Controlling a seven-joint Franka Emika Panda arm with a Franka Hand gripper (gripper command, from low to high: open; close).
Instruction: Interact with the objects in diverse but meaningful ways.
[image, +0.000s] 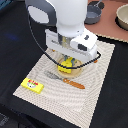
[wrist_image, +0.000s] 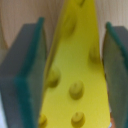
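While gripping, hand (wrist_image: 75, 75) astride cheese wedge (wrist_image: 75, 65)

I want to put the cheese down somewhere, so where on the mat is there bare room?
Bare mat lies toward the exterior view's right, and between the yellow box and spatula. It is crowded under the gripper, around the cheese wedge.

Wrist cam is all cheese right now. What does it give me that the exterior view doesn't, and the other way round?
Only the wrist view shows the fingers flanking the cheese wedge and touching it on both sides.

Only the exterior view shows the woven mat, yellow box, orange-handled utensil and, beyond the mat, a grey pot.

Both show the cheese wedge under the gripper.
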